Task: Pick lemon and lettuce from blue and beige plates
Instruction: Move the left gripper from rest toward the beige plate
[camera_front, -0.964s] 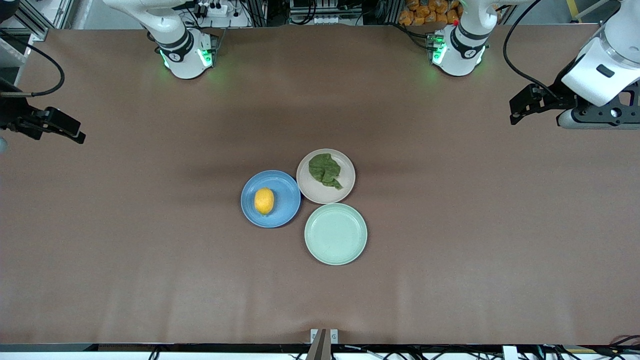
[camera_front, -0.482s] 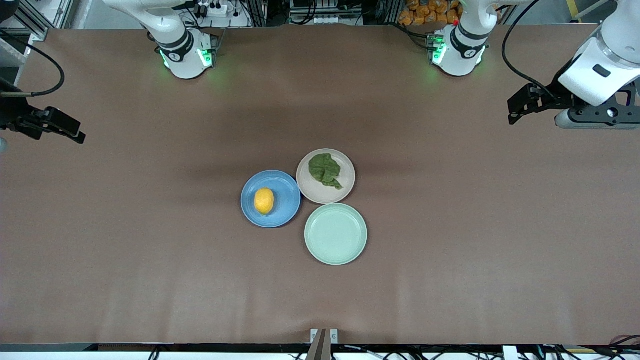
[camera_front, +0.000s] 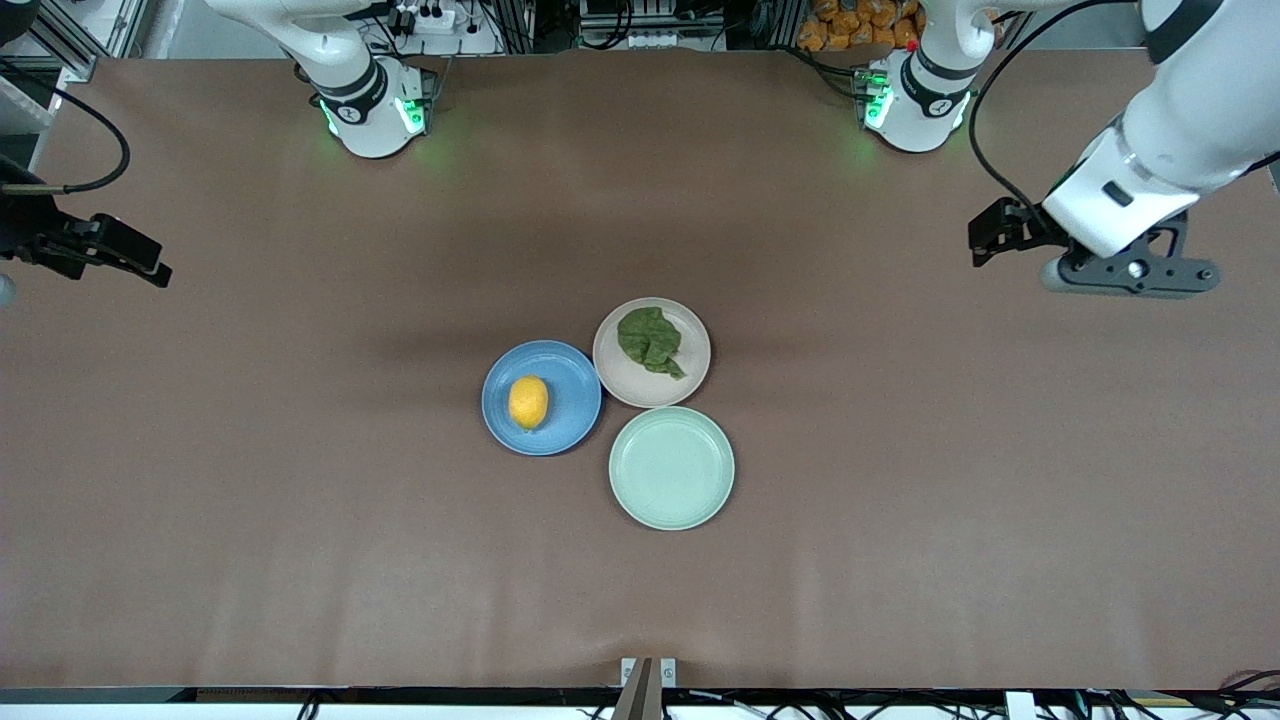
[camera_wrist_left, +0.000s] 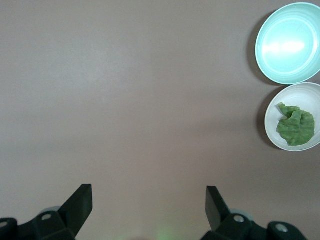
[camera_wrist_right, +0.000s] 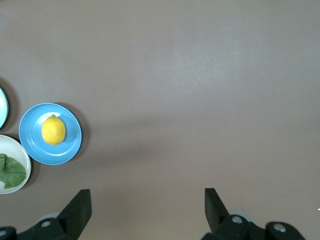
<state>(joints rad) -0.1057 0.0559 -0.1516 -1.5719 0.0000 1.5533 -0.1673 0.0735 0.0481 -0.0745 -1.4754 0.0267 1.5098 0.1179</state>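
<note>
The lemon (camera_front: 528, 402) lies on the blue plate (camera_front: 575, 390) at mid table. The lettuce (camera_front: 650, 341) lies on the beige plate (camera_front: 640, 388), which touches the blue plate on the side toward the left arm's end. My left gripper (camera_front: 985, 245) is open and empty, up over bare table toward the left arm's end. Its wrist view (camera_wrist_left: 149, 200) shows the lettuce (camera_wrist_left: 296, 128) on the beige plate (camera_wrist_left: 300, 95). My right gripper (camera_front: 150, 268) is open and empty and waits at the right arm's end. Its wrist view (camera_wrist_right: 148, 200) shows the lemon (camera_wrist_right: 53, 130) on the blue plate (camera_wrist_right: 70, 146).
An empty pale mint-green plate (camera_front: 671, 468) sits against the beige plate, nearer to the front camera; it also shows in the left wrist view (camera_wrist_left: 290, 42). The brown table top (camera_front: 300, 500) stretches wide around the plates.
My left arm has swung in from the table's end toward the plates. The right arm, the plates, the lemon and the lettuce have not moved.
</note>
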